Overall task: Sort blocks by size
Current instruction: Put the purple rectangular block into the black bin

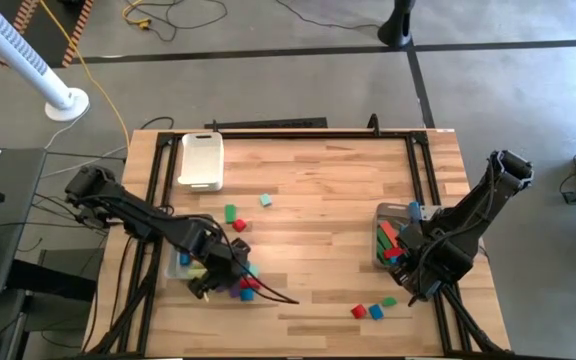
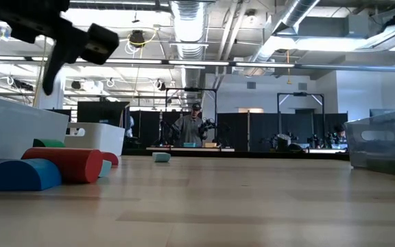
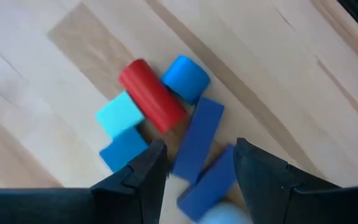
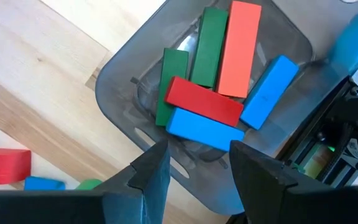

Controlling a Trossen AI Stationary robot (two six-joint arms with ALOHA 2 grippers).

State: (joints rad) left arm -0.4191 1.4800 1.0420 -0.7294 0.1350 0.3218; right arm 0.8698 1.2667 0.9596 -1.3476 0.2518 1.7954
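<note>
No legible writing. Right claw (image 4: pixel 194 165) open, empty, above clear plastic bin (image 4: pixel 123 81) of smooth rectangular bars (image 4: pixel 204 99) at table's (image 1: pixel 318 190) right edge. Left claw (image 3: pixel 197 165) open over red cylinder (image 3: pixel 151 96) and blue blocks (image 3: pixel 197 140) near left front corner.

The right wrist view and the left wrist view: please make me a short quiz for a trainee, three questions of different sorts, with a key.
1. True or false: in the right wrist view, the clear bin holds only blue bars.
2. Multiple choice: under the left tool, the red cylinder lies against a) a blue cylinder, b) a yellow cube, c) a green bar.
3. Fill in: the right tool hangs over the bin with its fingers ____ and empty.

Key: 1 false, also green bars, a red bar and an orange bar; 2 a; 3 open.
</note>
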